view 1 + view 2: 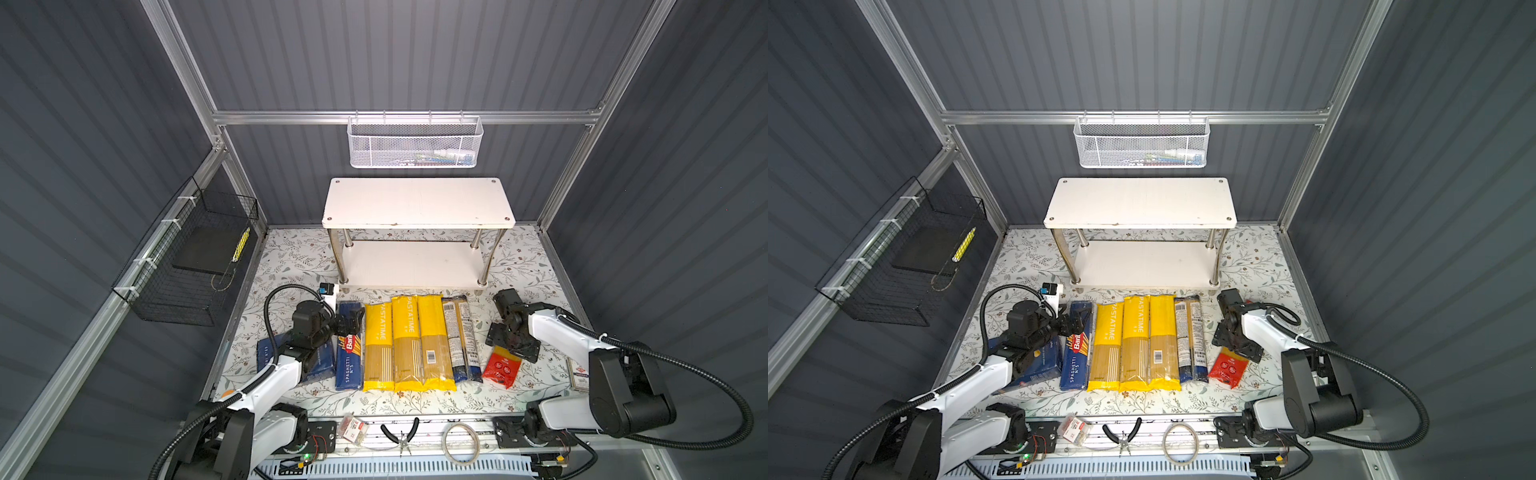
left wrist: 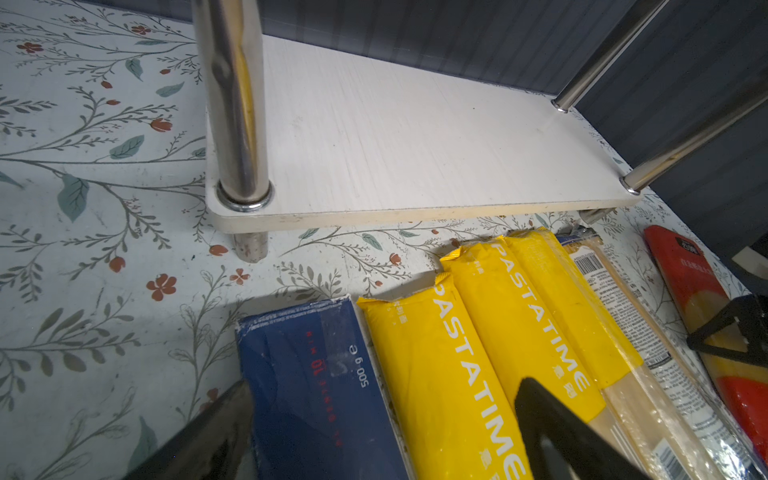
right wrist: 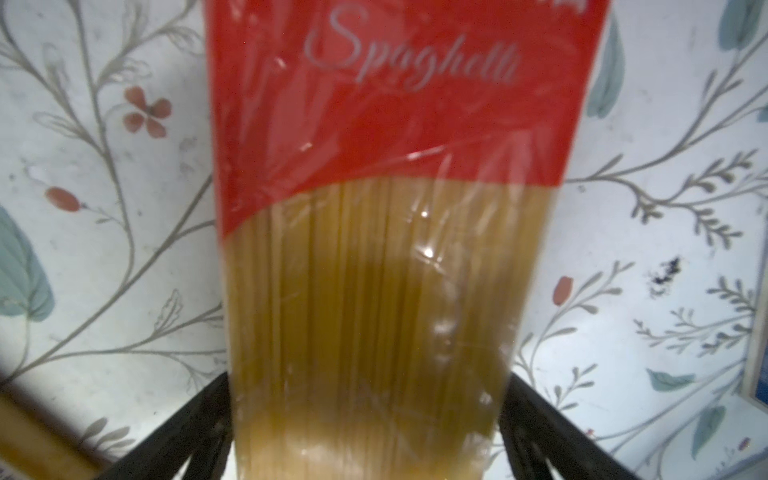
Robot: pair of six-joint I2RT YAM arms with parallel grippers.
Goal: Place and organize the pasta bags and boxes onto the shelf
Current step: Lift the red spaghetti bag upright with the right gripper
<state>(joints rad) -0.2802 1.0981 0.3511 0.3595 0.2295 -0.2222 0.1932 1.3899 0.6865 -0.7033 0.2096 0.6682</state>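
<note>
You face the shelf point(image 1: 415, 203): two flat white boards with rounded corners on four shiny metal tube legs, at the back of the floral-printed table cover point(image 1: 291, 257). All the pasta you can see lies flat on that cover, in a row just in front of the lower board. Count two glossy dark-blue cartons: a wide blue box point(image 1: 322, 363), partly covered by your left arm point(image 1: 278, 374), and a slim blue box point(image 1: 348, 361) printed "SPAGHETTI N°5", with "500 g" near its end in the left wrist view. Next come three yellow bags point(image 1: 404, 345) of crinkly film with clear windows showing straight strands; two read "PASTATIME", and the third shows a barcode. Beside them lies a clear pack point(image 1: 459, 336) with dark ends and print too small to read, then one red bag point(image 1: 500, 368), scripted "Spaghetti" in the right wrist view. Your left gripper point(image 1: 352, 322) hovers with jaws apart above the slim blue box and the nearest yellow bag, gripping nothing. Your right gripper point(image 3: 366, 376) has its jaws wide astride the red bag, fingers just beside its edges; the bag lies flat on the cover.
</note>
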